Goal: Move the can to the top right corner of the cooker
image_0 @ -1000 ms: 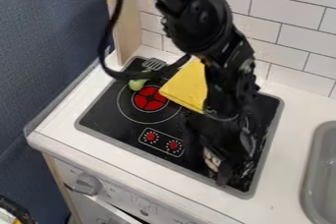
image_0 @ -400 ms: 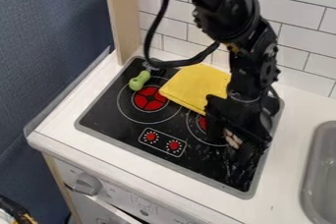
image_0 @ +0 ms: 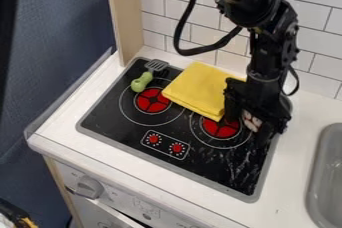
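Gripper carried the can up the cooker's right side

My gripper (image_0: 250,128) was clamped on the can (image_0: 252,121), its pale, reddish-marked side showing between my fingers. Over the last second I had brought it from near the front edge of the cooker (image_0: 113,117), up along the right, until it sat just beside the right-hand burner (image_0: 220,128). That burner, covered by my arm at first, had come into plain sight. The yellow cloth (image_0: 197,91) lay where it had been, next to my gripper, and the green-handled spatula (image_0: 141,82) rested over by the left burner (image_0: 151,100).

To my mind most of the carry was done, but the can was still short of the top right corner. I judged that it needed a little more travel back and right, clear of the cloth, then an upright release. Whether its base touched the glass, I could not tell.
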{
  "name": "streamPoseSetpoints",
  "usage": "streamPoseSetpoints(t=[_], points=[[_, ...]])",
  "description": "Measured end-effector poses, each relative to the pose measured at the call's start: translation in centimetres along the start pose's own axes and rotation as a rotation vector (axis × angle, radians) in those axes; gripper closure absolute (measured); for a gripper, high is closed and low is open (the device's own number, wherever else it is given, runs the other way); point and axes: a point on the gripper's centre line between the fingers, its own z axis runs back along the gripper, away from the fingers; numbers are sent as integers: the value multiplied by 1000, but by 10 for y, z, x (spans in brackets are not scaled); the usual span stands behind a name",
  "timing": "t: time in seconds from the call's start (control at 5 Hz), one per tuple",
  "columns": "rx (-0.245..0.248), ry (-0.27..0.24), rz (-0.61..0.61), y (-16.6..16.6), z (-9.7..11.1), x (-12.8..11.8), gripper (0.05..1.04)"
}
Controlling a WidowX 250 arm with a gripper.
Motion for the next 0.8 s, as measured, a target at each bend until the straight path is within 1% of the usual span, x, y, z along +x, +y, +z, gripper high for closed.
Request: streamPoseSetpoints(t=[0.2, 0.4, 0.6, 0.8], points=[[-2, 3, -5, 4, 0, 12, 84], [22, -4, 1, 8, 5, 18, 84], [9, 5, -10, 5, 3, 8, 84], [5, -56, -1, 3, 31, 3, 84]])
